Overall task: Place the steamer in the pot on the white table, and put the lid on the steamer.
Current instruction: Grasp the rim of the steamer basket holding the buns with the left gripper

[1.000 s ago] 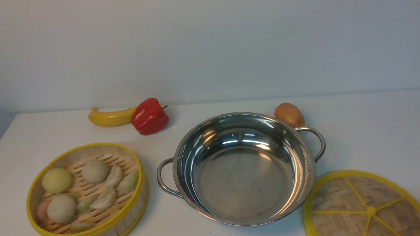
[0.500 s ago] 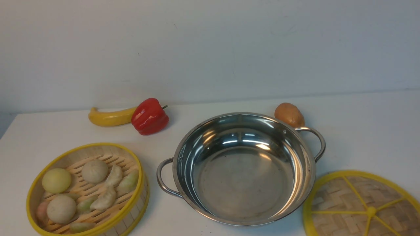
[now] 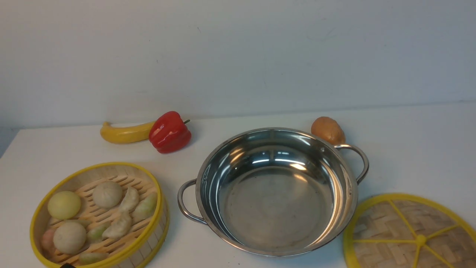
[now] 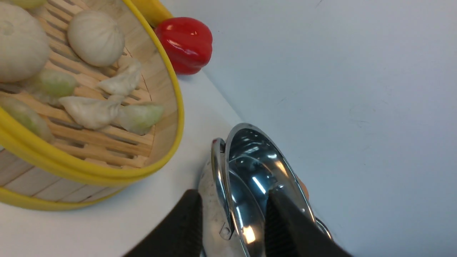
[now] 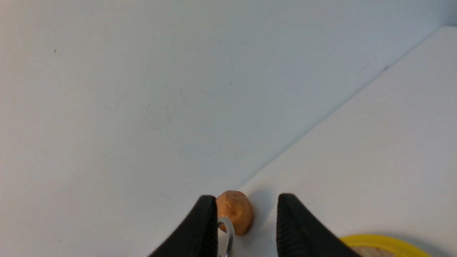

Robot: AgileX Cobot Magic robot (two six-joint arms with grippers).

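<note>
The steamer (image 3: 160, 201) sits at the desk's (image 3: 409, 149) front-left, nearest my left gripper (image 4: 234, 194), the pot (image 3: 275, 208) just rightward; left gripper and right gripper (image 5: 247, 198) both part open, holding nothing

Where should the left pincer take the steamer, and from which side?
Take the steamer by its upright yellow-rimmed wall, probably on the near side, descending from above with one finger inside, one outside. The wall is thin and the open left pincer is nearest there; buns crowd the floor.
</note>
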